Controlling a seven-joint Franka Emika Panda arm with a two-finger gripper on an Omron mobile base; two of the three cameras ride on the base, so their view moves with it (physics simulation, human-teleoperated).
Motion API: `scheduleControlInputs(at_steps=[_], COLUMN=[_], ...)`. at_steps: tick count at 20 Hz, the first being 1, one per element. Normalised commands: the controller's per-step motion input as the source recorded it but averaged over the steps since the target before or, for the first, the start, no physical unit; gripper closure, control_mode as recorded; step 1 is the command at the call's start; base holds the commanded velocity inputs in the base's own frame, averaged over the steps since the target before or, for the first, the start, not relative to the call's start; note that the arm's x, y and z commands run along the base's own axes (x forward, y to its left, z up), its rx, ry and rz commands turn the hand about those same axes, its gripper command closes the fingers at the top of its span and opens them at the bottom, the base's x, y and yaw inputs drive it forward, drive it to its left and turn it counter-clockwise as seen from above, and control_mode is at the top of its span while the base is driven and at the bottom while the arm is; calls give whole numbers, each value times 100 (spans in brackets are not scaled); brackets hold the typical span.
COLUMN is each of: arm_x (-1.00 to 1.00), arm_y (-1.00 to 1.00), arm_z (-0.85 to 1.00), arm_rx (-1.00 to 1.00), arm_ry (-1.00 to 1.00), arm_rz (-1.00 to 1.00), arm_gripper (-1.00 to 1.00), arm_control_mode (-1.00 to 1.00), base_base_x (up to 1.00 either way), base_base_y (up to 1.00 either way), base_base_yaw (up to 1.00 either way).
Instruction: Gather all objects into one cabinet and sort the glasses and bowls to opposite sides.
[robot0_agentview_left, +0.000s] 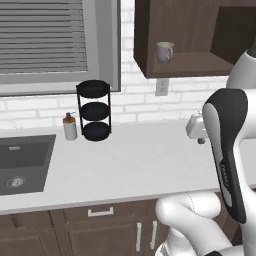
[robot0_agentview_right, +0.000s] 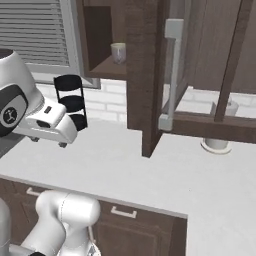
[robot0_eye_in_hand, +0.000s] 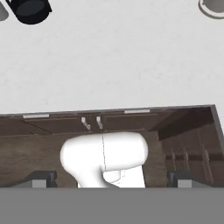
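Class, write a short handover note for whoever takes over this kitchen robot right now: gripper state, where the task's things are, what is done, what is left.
Gripper: open, holding nothing, hanging over the counter in front of the wall cabinet.
One mug stands upright on the cabinet shelf, door open.
A paper towel roll seems to stand on the counter to the right, behind the open glass door.
Done: one mug shelved.
Left: find any other glasses and shelve them beside the mug; find both bowls and set them on the opposite side.
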Motion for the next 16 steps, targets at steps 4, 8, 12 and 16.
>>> scheduleControlInputs(at_steps=[4, 8, 12, 16], arm_x=[0, 0, 0, 0], arm_y=[0, 0, 0, 0], arm_z=[0, 0, 0, 0], arm_rx=[0, 0, 0, 0], arm_ry=[0, 0, 0, 0], arm_rz=[0, 0, 0, 0], arm_gripper=[-100, -100, -100, -100], arm_control_mode=[100, 100, 100, 100], base_base_x=[0, 7, 14, 19], base_base_y=[-8, -29, -40, -43], base_base_yaw=[-21, -16, -11, -4])
